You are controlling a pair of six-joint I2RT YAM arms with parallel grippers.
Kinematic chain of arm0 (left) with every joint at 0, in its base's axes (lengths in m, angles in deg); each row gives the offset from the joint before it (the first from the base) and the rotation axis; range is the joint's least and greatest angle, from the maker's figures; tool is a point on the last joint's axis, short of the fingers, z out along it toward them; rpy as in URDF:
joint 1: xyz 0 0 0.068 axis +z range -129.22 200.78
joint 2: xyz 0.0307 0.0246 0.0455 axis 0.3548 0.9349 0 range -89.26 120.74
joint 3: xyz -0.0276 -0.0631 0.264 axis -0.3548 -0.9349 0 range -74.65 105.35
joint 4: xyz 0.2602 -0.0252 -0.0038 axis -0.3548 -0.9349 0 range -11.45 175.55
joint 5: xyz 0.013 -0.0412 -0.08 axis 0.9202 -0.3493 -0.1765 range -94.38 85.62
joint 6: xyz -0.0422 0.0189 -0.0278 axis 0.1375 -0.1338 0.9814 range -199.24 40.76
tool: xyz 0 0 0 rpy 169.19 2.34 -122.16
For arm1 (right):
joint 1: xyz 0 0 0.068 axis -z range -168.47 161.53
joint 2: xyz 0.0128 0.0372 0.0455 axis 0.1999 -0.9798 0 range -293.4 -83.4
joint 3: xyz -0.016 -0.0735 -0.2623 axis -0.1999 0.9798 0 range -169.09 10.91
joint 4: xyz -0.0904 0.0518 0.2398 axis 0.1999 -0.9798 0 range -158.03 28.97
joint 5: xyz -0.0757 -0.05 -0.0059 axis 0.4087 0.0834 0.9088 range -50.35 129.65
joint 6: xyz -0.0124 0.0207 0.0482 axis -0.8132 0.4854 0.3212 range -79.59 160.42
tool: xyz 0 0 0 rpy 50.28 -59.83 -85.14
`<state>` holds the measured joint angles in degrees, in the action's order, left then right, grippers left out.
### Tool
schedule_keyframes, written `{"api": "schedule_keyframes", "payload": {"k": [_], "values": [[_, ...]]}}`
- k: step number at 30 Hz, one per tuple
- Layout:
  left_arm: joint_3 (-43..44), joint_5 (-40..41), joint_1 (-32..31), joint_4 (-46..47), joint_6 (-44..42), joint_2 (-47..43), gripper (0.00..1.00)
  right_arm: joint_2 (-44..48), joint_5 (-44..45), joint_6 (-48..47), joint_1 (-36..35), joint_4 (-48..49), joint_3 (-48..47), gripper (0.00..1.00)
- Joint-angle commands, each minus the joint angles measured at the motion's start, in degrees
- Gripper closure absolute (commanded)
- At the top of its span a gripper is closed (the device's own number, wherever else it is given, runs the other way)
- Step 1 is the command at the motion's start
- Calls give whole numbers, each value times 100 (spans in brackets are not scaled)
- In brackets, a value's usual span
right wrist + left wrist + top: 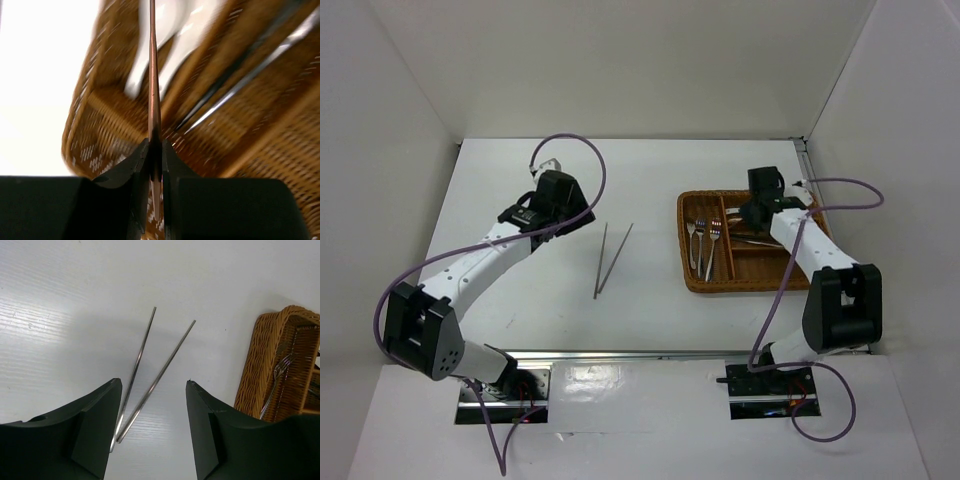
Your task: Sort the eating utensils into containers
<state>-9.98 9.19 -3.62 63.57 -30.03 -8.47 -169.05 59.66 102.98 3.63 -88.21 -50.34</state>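
Note:
Two thin grey metal sticks (pixel 607 259) lie in a narrow V on the white table, left of the brown wicker tray (pixel 692 277). My left gripper (pixel 578 215) is open and empty just left of their far ends. In the left wrist view the sticks (pixel 150 385) run up between my open jaws (pixel 154 381). My right gripper (pixel 757 208) hovers over the tray's far part. It is shut (pixel 156 142) on a thin brown stick (pixel 153 75) that points up over the tray. Three forks (pixel 707 240) lie in a left compartment. White spoons (pixel 172 35) lie in the tray.
The tray's corner (pixel 260 355) with a fork (pixel 280 372) shows at the right of the left wrist view. Dark and silver sticks (pixel 240 70) lie in a tray compartment. White walls enclose the table on three sides.

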Motion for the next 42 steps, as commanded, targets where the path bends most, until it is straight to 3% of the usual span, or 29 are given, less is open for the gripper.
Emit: {"api": "schedule_keyframes", "payload": {"k": [1, 8, 22, 26, 34, 39, 42], "values": [[-76, -82, 15, 36, -227, 24, 32, 101, 390, 836, 498, -657, 140, 100], [-77, -82, 15, 88, -280, 86, 32, -101, 267, 1512, 729, -1000, 359, 100], [-77, -196, 67, 88, -404, 297, 33, -558, 3, 1425, 729, -578, 202, 99], [-129, -196, 120, 141, -456, 349, 33, -620, -225, 1127, 729, -456, 70, 77], [-129, -529, 120, 378, -1017, 700, 33, -145, -612, 494, 729, -138, 79, 46], [-129, -610, -2, 642, -1871, 1060, 35, -84, -927, -146, 729, -385, -202, 44], [2, -390, -108, 642, -2046, 1403, 35, 144, -1236, -692, 580, 106, -63, 44]]}}
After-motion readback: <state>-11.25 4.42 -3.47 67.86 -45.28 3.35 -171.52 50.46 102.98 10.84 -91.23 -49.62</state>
